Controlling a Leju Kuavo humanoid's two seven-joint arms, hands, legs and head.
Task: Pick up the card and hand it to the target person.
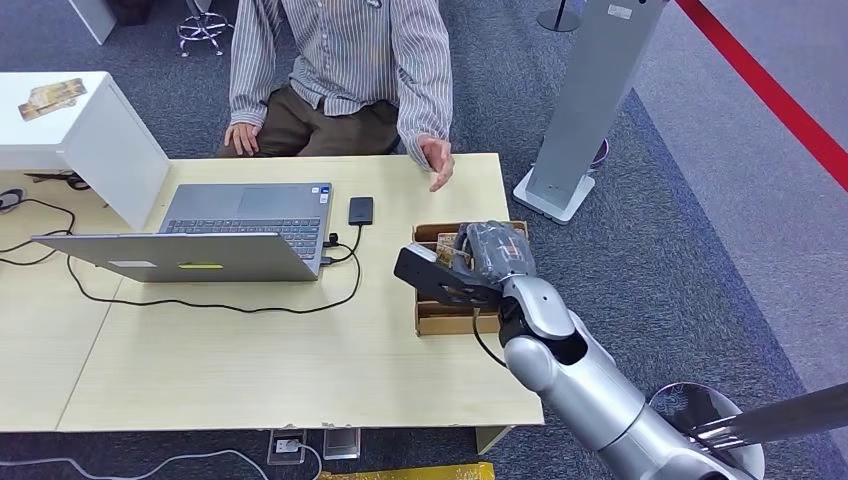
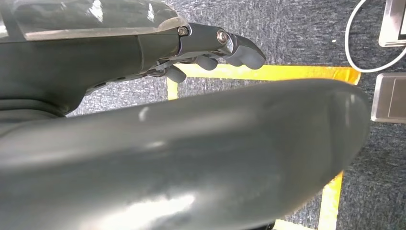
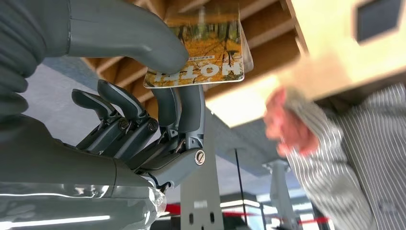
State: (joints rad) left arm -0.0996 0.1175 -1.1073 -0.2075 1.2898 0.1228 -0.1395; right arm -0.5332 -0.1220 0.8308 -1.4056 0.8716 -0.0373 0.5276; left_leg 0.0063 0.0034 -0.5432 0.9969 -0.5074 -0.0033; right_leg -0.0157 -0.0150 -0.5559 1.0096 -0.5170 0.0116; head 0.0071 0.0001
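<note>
One card is pinched between the thumb and fingers of the right hand just above the cardboard box at the desk's right edge, presumably lifted clear for the seated person's waiting hand beyond, while the hanging left hand curls on nothing.

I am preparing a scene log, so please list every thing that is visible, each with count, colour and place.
orange printed hotel card: one, pinched by the right hand above the box
brown cardboard box: one, table's right edge
light wooden table: one, centre
grey open laptop: one, on the table
black phone: one, beside the laptop
black cable: one, across the table
white cabinet: one, far left
person in striped shirt: one, seated behind the table
right hand: grey, over the box
left hand: grey, above grey carpet
</note>
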